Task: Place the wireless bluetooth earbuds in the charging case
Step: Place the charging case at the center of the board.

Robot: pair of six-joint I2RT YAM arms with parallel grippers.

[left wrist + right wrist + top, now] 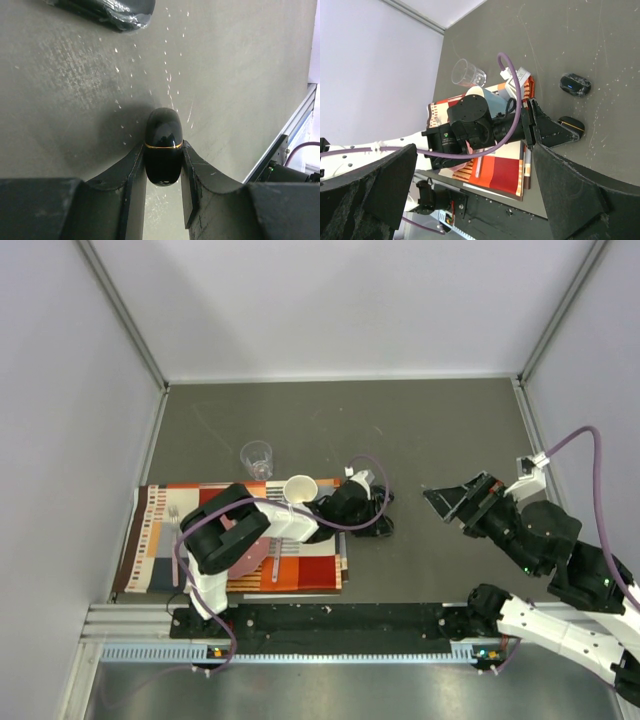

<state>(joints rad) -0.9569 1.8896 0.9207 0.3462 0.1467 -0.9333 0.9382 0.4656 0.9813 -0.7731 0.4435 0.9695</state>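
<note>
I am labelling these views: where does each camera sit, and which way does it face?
Top external: above and behind the bases, looking down on the table; left arm and right arm both show.
Left wrist: on the left arm, looking along the left end effector down at the table; its fingers clamp a case.
Right wrist: on the right arm, facing across the table at the left arm; the open right end effector frames the view.
Shared: both wrist views show that case.

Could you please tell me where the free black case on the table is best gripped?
Probably across its short width, coming down from above: the free black case lies flat as a low rounded oval, so its long flanks give the claw fingers the narrowest span.
</note>
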